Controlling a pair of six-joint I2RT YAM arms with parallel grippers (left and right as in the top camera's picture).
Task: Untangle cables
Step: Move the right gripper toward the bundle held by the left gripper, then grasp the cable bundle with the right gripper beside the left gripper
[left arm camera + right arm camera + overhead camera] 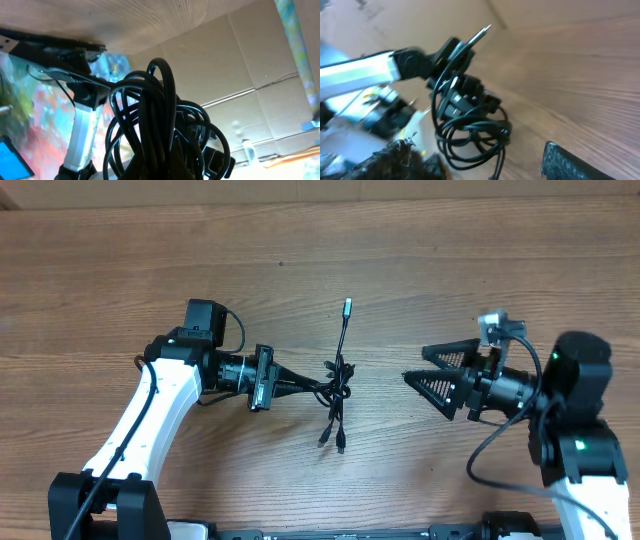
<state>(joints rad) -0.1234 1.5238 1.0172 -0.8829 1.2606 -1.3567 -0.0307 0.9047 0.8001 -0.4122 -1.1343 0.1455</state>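
Black, thin cables [338,380] are knotted into a small bundle around the middle of the wooden worktop [300,250]. One plug-tipped strand reaches toward the far edge and two more trail toward the near edge. The left gripper [316,388] reaches in from the left-edge side and is clamped on the bundle, and looped cord fills its wrist view. The right gripper [413,364] hovers toward the right edge with its fingers spread apart, near the cables but not touching them.
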